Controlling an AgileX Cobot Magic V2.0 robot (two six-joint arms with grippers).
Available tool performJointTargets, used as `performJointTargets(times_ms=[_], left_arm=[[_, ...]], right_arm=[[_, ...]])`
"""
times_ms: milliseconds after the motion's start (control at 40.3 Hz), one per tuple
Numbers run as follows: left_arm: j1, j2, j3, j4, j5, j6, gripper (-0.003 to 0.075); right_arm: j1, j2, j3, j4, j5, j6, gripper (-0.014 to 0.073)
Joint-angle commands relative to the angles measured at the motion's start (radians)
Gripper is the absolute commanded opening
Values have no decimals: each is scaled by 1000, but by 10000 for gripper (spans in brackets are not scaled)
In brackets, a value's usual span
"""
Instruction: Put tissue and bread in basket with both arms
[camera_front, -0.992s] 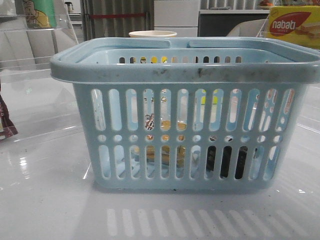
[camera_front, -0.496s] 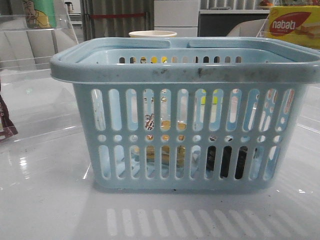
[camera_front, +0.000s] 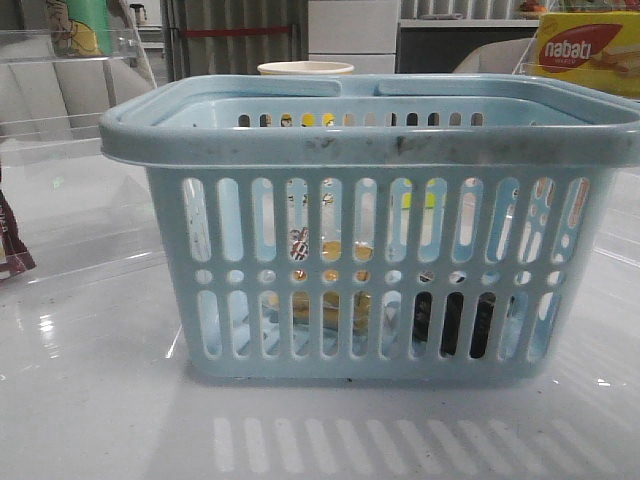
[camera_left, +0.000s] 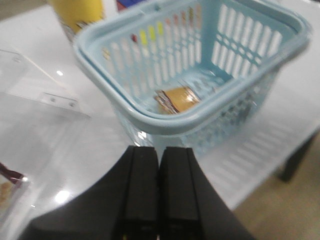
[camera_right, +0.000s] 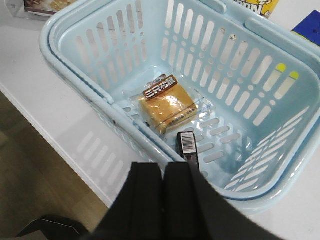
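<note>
Glossy white surface (camera_front: 90, 400), cluttered at its edges, carries the scene. Over it, the left gripper (camera_left: 158, 165) hangs with its black fingers pressed together and holding nothing, outside the near rim of the large light-blue slotted plastic basket (camera_front: 370, 140). The right gripper (camera_right: 162, 182) is likewise closed and empty, poised above the basket's rim on the other side.

Inside, on the basket floor, lies the golden-yellow bread in its clear wrapper with a brown-and-white label (camera_right: 167, 107). Just beside it, nearer the right gripper, sits the small dark tissue pack with a white barcode sticker (camera_right: 188, 146); whether the two touch cannot be told. Both show through the slots in the front view, the bread (camera_front: 335, 305) left of the tissue (camera_front: 455, 320).

Both items appear delivered, so the remaining risk is in the retreat. Either gripper, close to the thick rim, could clip it or catch a folded handle while pulling away, and so drag or tip the light basket. Beyond it stand a yellow-and-red "nabati" box (camera_front: 588, 50), a pale paper cup (camera_front: 305, 68) and a clear acrylic stand (camera_left: 45, 82), any of which a shoved basket could knock.
</note>
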Motion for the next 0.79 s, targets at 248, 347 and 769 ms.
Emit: performJointTargets(times_ms=[248,347,769], left_arm=[[411,-375,369,-14,-447,-11,94],[478,-441,454,-21,-474,-13,94],[487,-579,717,183,-678,-259,94]], right_arm=[[1,-8,-27,7,-61,-8,57],[1,-8,-27,7,-61,-8,57],[1,-8,-27,7,-61,-8,57]])
